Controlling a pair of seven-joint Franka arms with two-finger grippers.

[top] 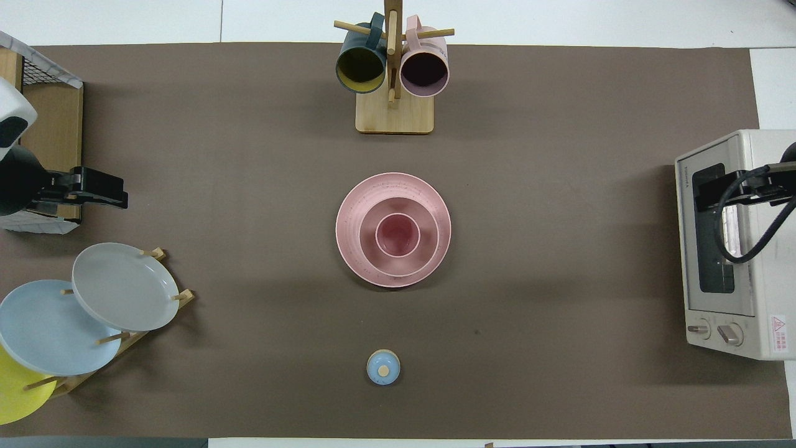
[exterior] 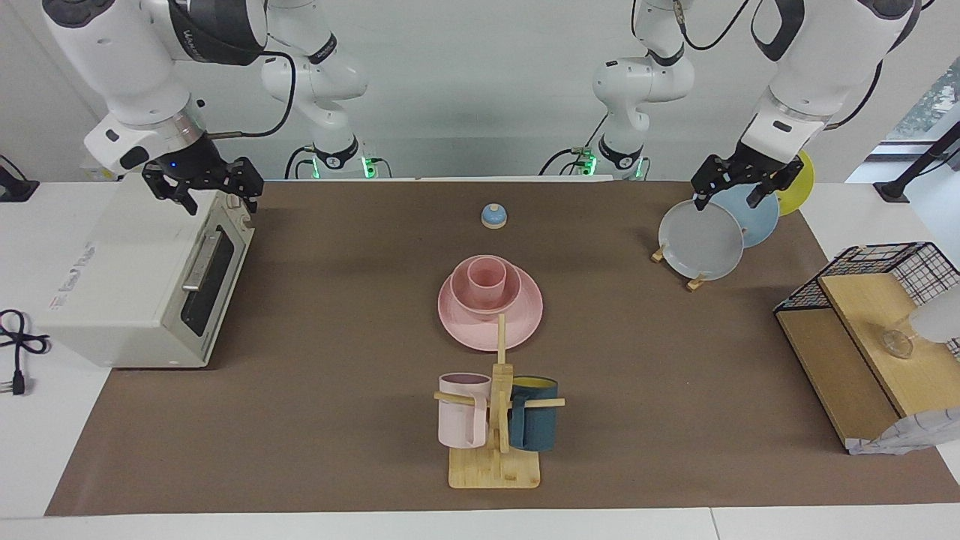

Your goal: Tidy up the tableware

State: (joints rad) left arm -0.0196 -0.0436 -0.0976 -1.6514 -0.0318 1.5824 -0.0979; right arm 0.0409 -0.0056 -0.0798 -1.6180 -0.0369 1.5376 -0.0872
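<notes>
Under my right hand (exterior: 201, 193), the toaster oven (top: 734, 249) carries a brand name along its door edge, too small to read, and a red warning triangle (top: 778, 323).

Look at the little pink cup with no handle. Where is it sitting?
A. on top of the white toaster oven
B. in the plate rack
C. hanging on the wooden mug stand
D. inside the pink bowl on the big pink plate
D: the small matte pink handleless cup stands inside the deep round pink bowl, which rests on the wide flat pink plate mid-table.
</notes>
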